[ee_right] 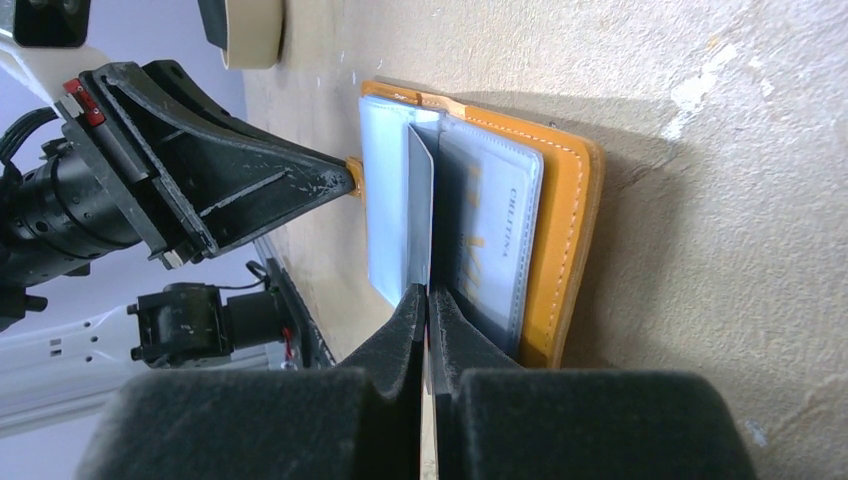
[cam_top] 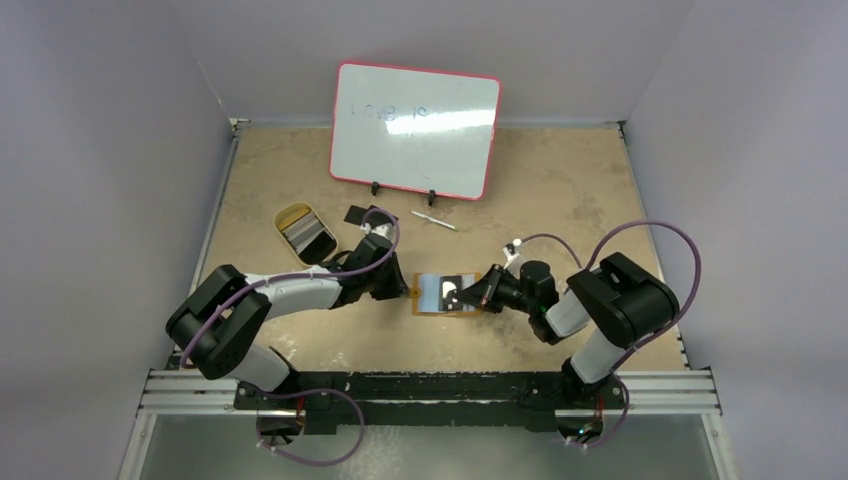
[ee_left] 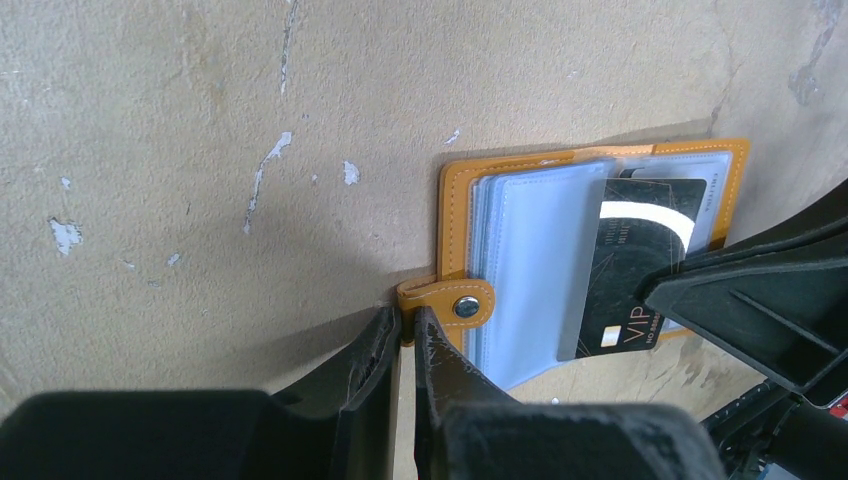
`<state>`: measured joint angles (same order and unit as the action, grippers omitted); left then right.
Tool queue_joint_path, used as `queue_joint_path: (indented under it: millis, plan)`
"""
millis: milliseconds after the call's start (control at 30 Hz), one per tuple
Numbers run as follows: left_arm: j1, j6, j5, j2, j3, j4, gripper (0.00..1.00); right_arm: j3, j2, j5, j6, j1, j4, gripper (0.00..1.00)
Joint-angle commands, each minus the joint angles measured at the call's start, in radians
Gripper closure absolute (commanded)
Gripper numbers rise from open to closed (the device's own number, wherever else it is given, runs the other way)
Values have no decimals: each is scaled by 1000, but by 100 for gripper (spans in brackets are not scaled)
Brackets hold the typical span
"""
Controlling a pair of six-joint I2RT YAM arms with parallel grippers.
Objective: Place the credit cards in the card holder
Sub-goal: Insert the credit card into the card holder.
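Note:
The orange-tan card holder lies open in the middle of the table, its clear sleeves facing up. My left gripper is shut on the holder's snap tab at its left edge. From the right, my right gripper is shut on a black credit card marked VIP. That card is tilted, and its leading edge sits among the sleeves. I cannot tell whether it is inside a pocket. In the right wrist view the card shows edge-on. Another black card lies beside the tin.
An oval tan tin dish holding flat items stands at the back left. A slim pen lies in front of the pink-framed whiteboard. Tall walls edge the table on the left, right and back.

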<state>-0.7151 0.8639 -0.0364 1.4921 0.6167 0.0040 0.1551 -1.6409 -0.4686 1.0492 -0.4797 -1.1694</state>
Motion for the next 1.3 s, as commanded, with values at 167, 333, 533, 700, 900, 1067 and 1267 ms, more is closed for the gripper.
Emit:
queue_joint_path:
  millis: [167,333,533,700,900,1067,1267]
  plan:
    - [-9,12,19,-43,-3,-3,93,40,-66,-39,13,-24,-32,100]
    - [-14,23,22,-66,-3,4,93,120,-71,9,5,-88,94,94]
    - [-17,25,25,-73,-9,1,93,188,22,110,-45,-108,366,79]
    - [-16,29,21,-72,-24,12,93,229,145,216,-104,-109,615,70]
    - [-18,30,18,-83,-20,15,93,263,202,253,-116,-133,687,68]
    - [-18,33,18,-83,-26,14,94,290,167,249,-115,-153,669,69]
    - [-19,40,19,-75,-28,23,94,302,140,225,-102,-176,630,77]
